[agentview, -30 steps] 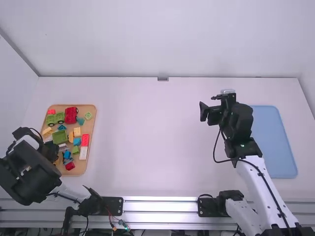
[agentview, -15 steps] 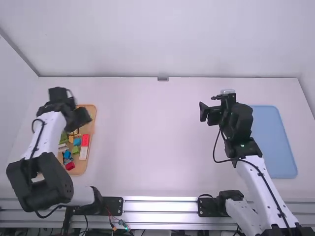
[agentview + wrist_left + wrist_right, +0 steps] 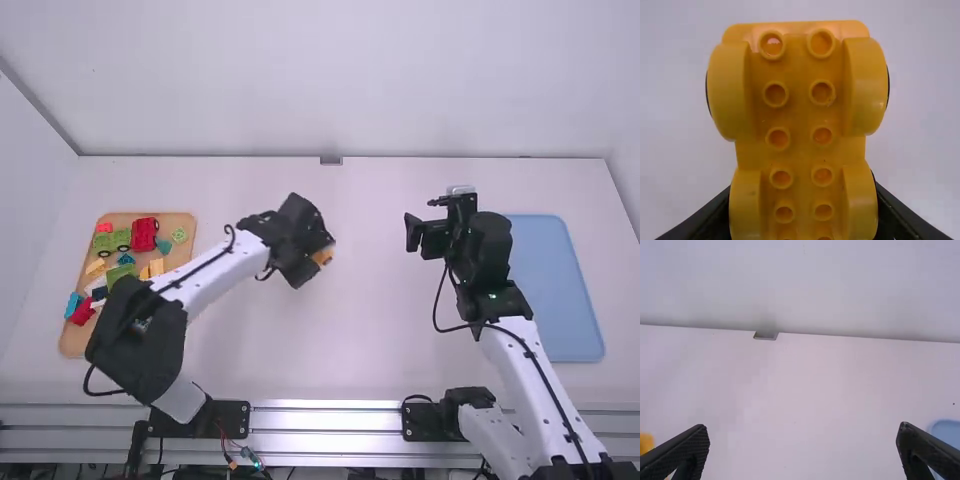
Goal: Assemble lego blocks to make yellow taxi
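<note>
The right end effector [image 3: 422, 215] has its 2 black fingers [image 3: 680, 452] spread wide apart over the white worktop [image 3: 800, 390]. Past 1 finger shows part of a blurred yellow piece [image 3: 646, 442], cut off by the view's edge; past the other, a rounded corner of a blue tray [image 3: 949, 434]. A small grey fitting [image 3: 766, 335] sits at the worktop's far edge, against the pale wall [image 3: 800, 285]

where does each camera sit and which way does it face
High: above and behind, facing forward and down; table, both arms.
Left wrist: on that wrist, facing the yellow wheeled block; left fingers.
Right wrist: on that wrist, facing the far wall across the table; right fingers.
High and right wrist views share the blue tray.
</note>
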